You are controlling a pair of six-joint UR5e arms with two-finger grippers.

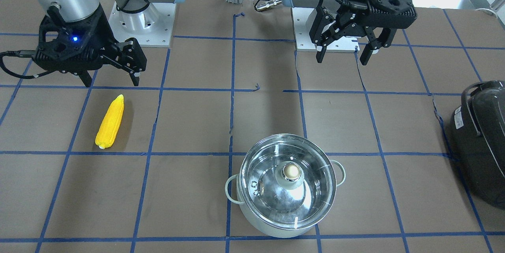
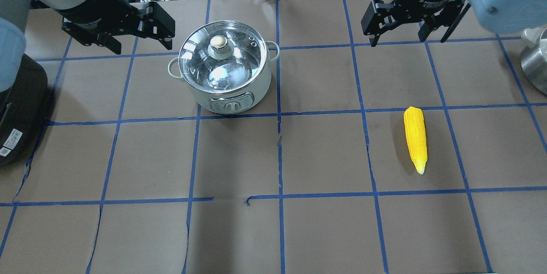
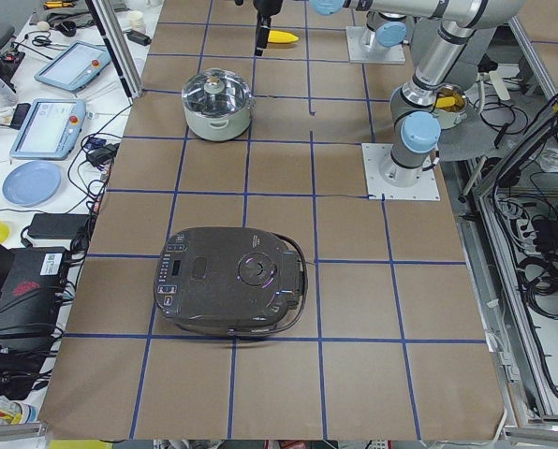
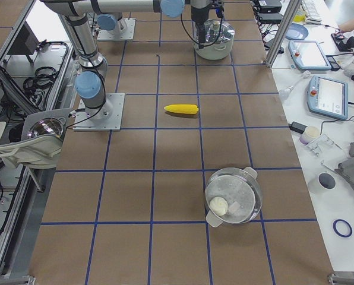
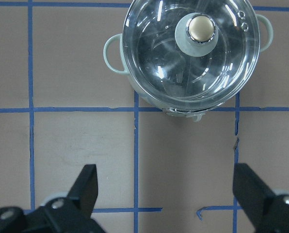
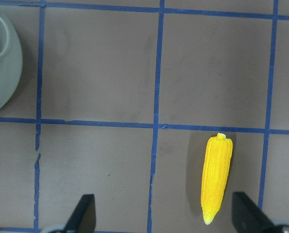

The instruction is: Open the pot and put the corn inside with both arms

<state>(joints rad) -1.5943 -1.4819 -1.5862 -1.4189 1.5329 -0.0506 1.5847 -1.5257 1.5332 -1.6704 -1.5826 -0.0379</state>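
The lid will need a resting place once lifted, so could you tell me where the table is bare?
Bare: the squares between the pot and the corn, and the robot-side rows before both. Only the dark appliance crowds the left side.

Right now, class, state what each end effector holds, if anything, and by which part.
Nothing is held. The left end effector and right end effector are open and empty; the corn lies untouched.
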